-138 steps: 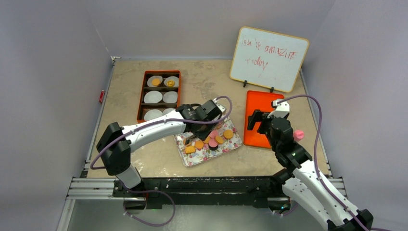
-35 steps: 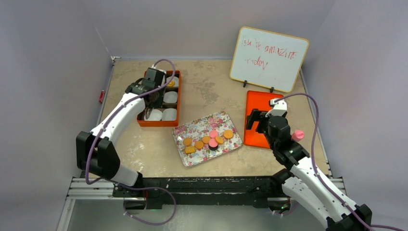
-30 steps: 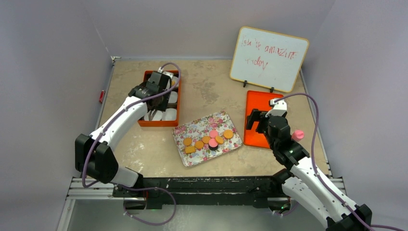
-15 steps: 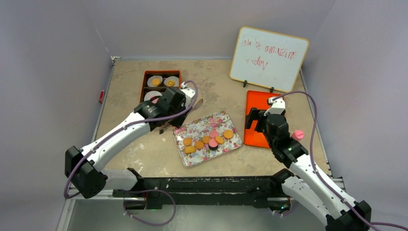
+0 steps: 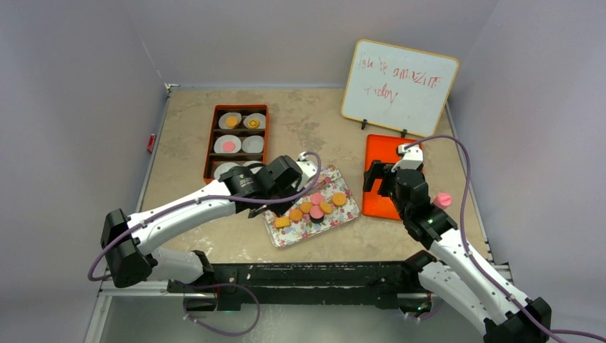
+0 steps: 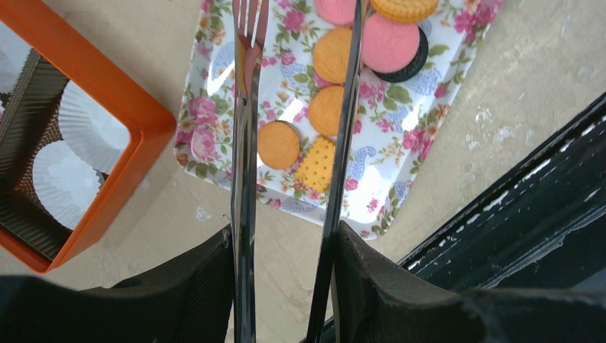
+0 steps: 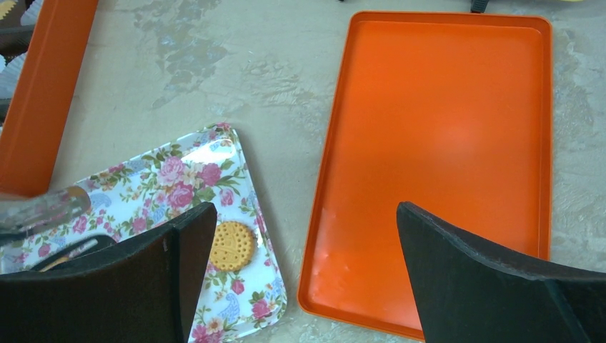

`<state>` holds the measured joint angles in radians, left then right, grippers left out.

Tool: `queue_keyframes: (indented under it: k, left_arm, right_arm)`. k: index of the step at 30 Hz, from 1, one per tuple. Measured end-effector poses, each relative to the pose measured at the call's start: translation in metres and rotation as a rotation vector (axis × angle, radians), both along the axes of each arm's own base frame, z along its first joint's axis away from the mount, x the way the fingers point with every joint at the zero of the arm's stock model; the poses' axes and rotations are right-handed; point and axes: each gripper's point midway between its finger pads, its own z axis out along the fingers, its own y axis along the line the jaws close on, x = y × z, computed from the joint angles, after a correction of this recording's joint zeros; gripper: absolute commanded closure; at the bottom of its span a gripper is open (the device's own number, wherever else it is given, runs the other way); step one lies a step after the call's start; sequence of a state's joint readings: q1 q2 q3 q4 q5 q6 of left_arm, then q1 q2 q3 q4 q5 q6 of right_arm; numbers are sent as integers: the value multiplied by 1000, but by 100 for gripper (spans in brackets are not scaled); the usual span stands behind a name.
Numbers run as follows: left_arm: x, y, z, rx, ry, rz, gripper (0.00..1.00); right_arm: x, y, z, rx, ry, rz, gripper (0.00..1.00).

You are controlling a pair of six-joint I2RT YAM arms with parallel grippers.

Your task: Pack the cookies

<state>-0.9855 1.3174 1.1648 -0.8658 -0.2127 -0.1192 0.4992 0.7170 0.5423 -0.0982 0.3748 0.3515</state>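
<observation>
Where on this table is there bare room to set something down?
Best is the bare table between the orange compartment box and the whiteboard. The flat orange tray is empty too, though the right gripper hovers over its near end. Avoid the floral tray: cookies fill its middle and the left gripper holds tongs over it.

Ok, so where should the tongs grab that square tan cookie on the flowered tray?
Come straight down and pinch the square cookie by its thin edges, since it lies flat on the tray. Round cookies sit close beside it, so keep the tongs narrow.
</observation>
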Motion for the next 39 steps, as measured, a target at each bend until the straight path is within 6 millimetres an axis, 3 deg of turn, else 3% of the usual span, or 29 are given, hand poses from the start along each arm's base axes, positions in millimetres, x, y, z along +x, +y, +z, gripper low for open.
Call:
queue_keyframes:
  k: [7, 13, 24, 31, 39]
  left_arm:
    - [-17, -4, -15, 97, 37, -58, 55]
    - [-25, -13, -14, 135, 39, -89, 53]
    - [-31, -38, -15, 167, 31, -137, 52]
    - [-33, -42, -29, 258, 34, -154, 52]
    - [-29, -48, -26, 275, 17, -150, 52]
  right_arm:
    - [0, 0, 0, 4, 1, -1, 1]
    - [-1, 0, 3, 10, -8, 0, 1]
    - [-1, 0, 3, 13, -10, 0, 1]
    - [-1, 0, 6, 18, -20, 0, 1]
    - [-2, 0, 6, 18, -20, 0, 1]
